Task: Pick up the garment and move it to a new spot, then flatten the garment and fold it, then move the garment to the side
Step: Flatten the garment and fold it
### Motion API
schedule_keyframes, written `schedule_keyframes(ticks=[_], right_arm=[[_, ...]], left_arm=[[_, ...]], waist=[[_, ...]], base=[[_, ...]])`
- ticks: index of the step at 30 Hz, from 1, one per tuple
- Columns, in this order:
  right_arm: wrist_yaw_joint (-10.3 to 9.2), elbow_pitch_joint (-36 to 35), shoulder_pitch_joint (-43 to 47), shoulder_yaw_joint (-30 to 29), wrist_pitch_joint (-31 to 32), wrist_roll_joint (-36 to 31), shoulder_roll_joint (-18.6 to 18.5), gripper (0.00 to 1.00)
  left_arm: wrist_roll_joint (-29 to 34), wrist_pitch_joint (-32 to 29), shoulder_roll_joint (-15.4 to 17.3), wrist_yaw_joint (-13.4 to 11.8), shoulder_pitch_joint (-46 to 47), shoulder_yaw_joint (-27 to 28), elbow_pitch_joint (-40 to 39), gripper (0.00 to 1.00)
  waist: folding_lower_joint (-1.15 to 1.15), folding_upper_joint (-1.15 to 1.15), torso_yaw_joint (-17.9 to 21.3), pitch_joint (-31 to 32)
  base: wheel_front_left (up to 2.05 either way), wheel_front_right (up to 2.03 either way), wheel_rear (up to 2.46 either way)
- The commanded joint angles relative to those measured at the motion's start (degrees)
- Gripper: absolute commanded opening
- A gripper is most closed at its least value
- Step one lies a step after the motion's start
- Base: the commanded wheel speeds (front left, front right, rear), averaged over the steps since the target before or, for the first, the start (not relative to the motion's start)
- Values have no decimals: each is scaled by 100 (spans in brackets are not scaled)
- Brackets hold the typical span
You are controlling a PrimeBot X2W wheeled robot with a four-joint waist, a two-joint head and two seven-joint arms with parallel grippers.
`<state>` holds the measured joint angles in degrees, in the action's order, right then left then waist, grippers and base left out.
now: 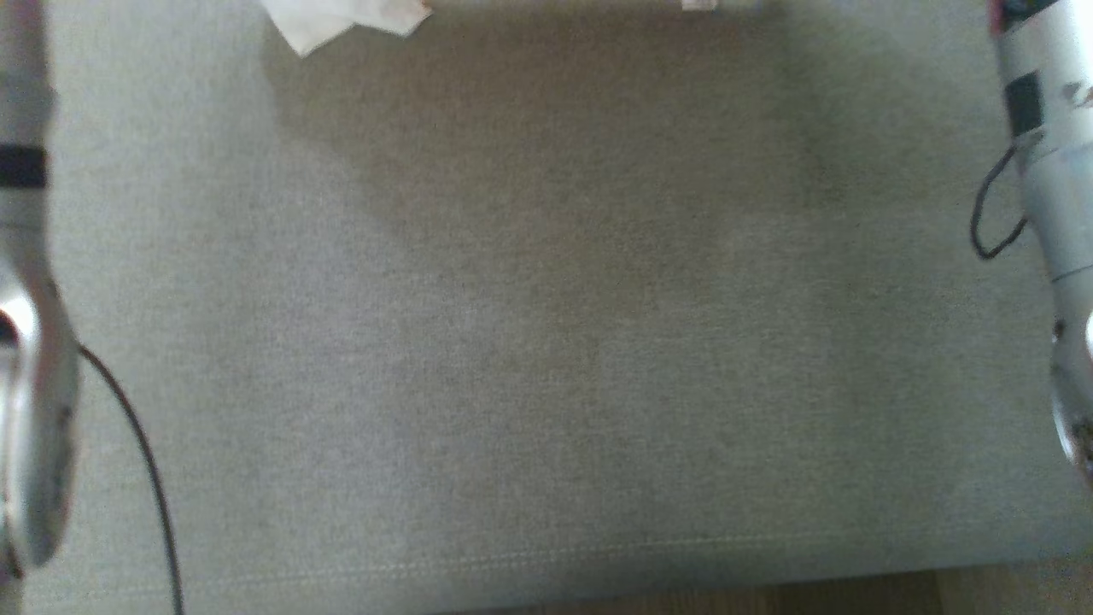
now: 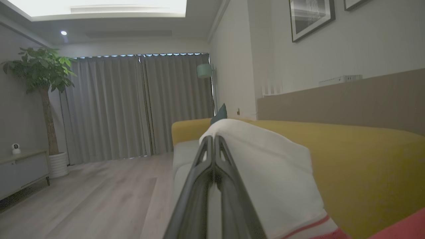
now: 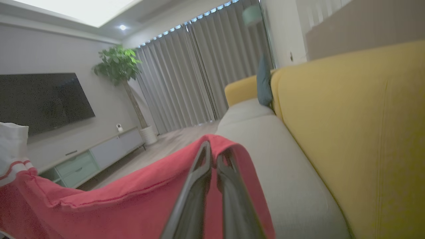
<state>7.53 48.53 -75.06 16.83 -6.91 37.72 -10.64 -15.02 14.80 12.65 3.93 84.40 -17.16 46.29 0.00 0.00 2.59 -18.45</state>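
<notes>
Left claw (image 2: pixel 214 139) pinches the garment (image 2: pixel 272 172) by its white end, right claw (image 3: pixel 214 149) by its red end, up over the grey seat (image 1: pixel 546 342), yellow backrest (image 3: pixel 348 116) behind. Curtains (image 2: pixel 132 106), plant (image 2: pixel 40 69) and TV (image 3: pixel 40 99) stand across the wood floor (image 2: pixel 83 192).

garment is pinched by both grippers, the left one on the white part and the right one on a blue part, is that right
Not quite. The right gripper is shut on a red part of the garment, not a blue one, as the right wrist view shows. The rest holds: the left gripper is shut on the white part, seen in the left wrist view.
</notes>
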Motion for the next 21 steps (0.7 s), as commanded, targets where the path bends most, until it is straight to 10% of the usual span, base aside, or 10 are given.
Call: schedule_keyframes(ticks=[1,21], right_arm=[[-4,38,-114,184,-69,123,142,0],[-4,-545,1792,1867,-672,1681,-801,0]], left_arm=[[-52,18,143,54,-45,132,18,0],[-323,19,-40,278,-2172,467,81,0]], waist=[[0,0,-133,-320],[0,0,-272,-531]], base=[[0,0,0],[0,0,0]])
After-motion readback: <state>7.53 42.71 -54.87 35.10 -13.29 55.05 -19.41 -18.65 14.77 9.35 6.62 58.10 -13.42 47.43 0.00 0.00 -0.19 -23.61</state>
